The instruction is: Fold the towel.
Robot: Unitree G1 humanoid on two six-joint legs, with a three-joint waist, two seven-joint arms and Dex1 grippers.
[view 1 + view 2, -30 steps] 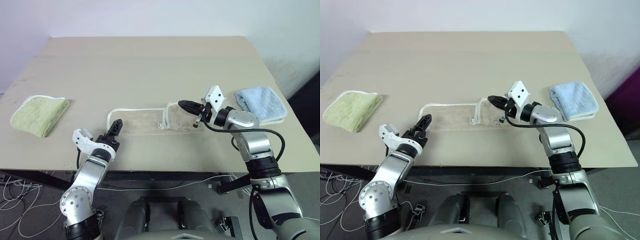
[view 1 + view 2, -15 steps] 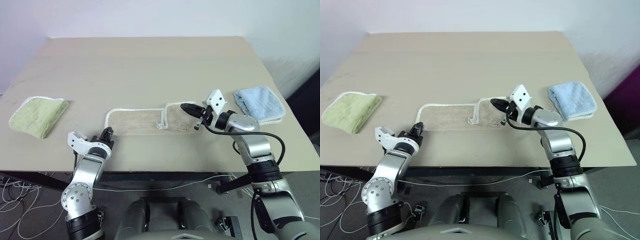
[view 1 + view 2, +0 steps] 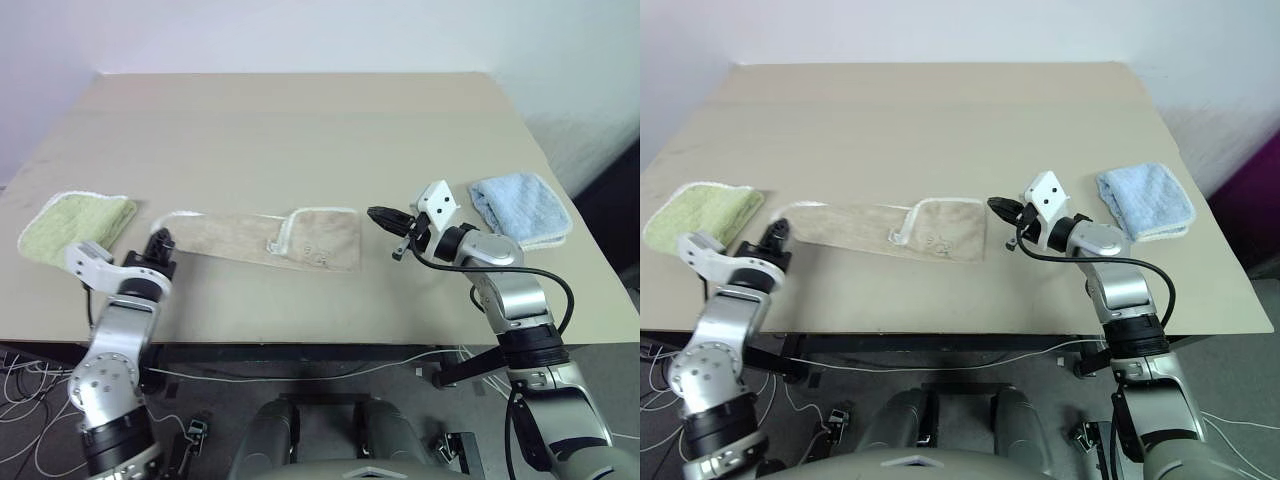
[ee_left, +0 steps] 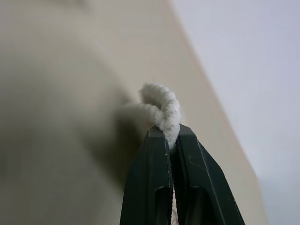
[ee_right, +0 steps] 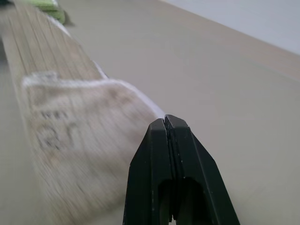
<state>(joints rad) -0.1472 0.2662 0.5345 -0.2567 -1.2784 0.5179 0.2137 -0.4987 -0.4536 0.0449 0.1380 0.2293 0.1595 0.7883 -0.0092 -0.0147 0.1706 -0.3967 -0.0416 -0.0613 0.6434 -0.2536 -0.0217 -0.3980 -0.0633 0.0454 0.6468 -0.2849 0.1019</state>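
- The towel (image 3: 262, 236) lies stretched along the near half of the table (image 3: 300, 120), its right end doubled over into a thicker flap with a white stitched edge.
- The left gripper (image 3: 159, 240) sits at the towel's left end, jaws clamped on the white border; the left wrist view shows that cord (image 4: 163, 108) bunched between the two black fingers (image 4: 149, 183) (the head views cannot resolve this pinch).
- The right gripper (image 3: 378, 214) hangs just beside the folded flap's right edge, jaws pressed together on nothing; its wrist view shows the flap (image 5: 79, 140) just ahead of the tips, apart from them.
- A folded green towel (image 3: 72, 226) lies just outside the left gripper, on the table's left side.
- A folded blue towel (image 3: 522, 207) lies behind the right gripper, near the table's right edge.
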